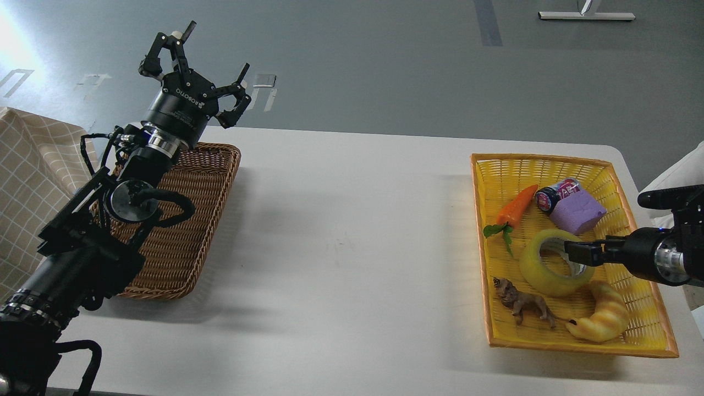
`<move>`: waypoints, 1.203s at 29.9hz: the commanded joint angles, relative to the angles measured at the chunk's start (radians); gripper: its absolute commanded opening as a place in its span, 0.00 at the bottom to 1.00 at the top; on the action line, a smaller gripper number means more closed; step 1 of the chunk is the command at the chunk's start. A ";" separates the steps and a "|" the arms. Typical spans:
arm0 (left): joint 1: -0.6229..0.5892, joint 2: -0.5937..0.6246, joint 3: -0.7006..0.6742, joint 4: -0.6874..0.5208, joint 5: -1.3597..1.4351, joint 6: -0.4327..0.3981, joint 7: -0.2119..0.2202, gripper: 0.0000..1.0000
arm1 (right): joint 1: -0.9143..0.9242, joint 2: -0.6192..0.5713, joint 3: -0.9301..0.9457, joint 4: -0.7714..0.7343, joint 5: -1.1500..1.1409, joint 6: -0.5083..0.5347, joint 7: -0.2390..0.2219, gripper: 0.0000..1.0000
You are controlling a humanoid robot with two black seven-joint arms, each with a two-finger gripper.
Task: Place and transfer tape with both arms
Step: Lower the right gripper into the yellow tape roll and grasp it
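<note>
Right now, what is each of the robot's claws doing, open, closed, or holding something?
Left gripper: open, fingers spread, holding nothing, raised above the brown basket.
Right gripper: at the tape in the yellow basket; open or shut cannot be told.

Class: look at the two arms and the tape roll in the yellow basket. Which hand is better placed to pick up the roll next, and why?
The right hand. It is already at the tape in the yellow basket, reaching over the roll's core. The left hand hangs open, raised above the brown wicker basket across the table.
</note>
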 commanded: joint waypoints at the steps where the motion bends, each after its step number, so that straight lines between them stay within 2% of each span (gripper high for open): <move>1: 0.000 0.000 0.000 0.001 0.000 0.000 0.000 0.98 | -0.006 0.010 -0.005 -0.001 -0.026 0.000 0.000 0.82; 9: 0.000 0.000 0.000 0.001 0.000 0.000 0.000 0.98 | -0.007 0.026 -0.006 -0.009 -0.031 0.000 0.000 0.71; 24: 0.002 0.000 0.000 0.001 -0.002 0.000 0.000 0.98 | -0.018 0.044 -0.008 -0.035 -0.063 0.000 0.000 0.70; 26: 0.000 0.000 0.000 0.003 -0.002 0.000 0.000 0.98 | -0.020 0.046 -0.008 -0.038 -0.063 0.000 0.000 0.64; 28: 0.000 0.000 0.000 0.001 -0.002 0.000 0.000 0.98 | -0.020 0.047 -0.008 -0.039 -0.063 0.000 0.000 0.63; 29: 0.000 0.000 0.000 0.001 -0.002 0.000 0.000 0.98 | -0.021 0.052 -0.008 -0.039 -0.063 0.000 0.000 0.57; 33: 0.002 0.000 0.000 0.003 -0.003 0.000 0.000 0.98 | -0.021 0.058 -0.008 -0.042 -0.064 0.000 0.002 0.51; 34: 0.002 0.000 0.000 0.003 -0.003 0.000 0.000 0.98 | -0.021 0.059 -0.008 -0.044 -0.064 0.000 0.002 0.46; 36: 0.002 0.000 -0.001 0.003 -0.003 0.000 0.000 0.98 | -0.021 0.061 -0.008 -0.049 -0.063 0.000 0.000 0.45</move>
